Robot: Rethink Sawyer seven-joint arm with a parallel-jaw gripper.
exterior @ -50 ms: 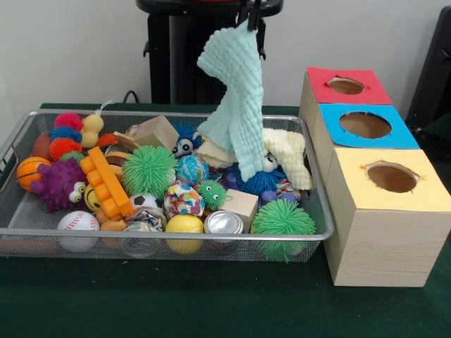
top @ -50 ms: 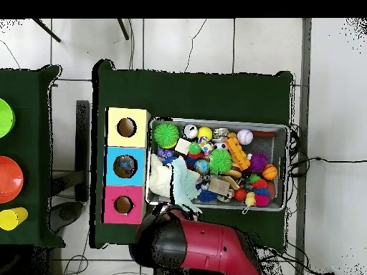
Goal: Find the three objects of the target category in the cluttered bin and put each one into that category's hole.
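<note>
The gripper (exterior @ -50 ms: 248, 15) is pressed together on the top corner of a pale mint washcloth (exterior @ -50 ms: 236, 98), pinching it at the upper edge of the front view. The washcloth hangs lengthwise, long axis vertical, pinched corner up. Its lower end reaches the toys at the right half of the wire mesh bin (exterior @ -50 ms: 21, 225), beside a cream cloth (exterior @ -50 ms: 289, 155) draped over the toys. The bin sits on the green table (exterior @ -50 ms: 211, 303). To its right stand three wooden boxes with holes: red-topped (exterior @ -50 ms: 320, 81), blue-topped (exterior @ -50 ms: 331, 134) and yellow-topped (exterior @ -50 ms: 352, 190).
</note>
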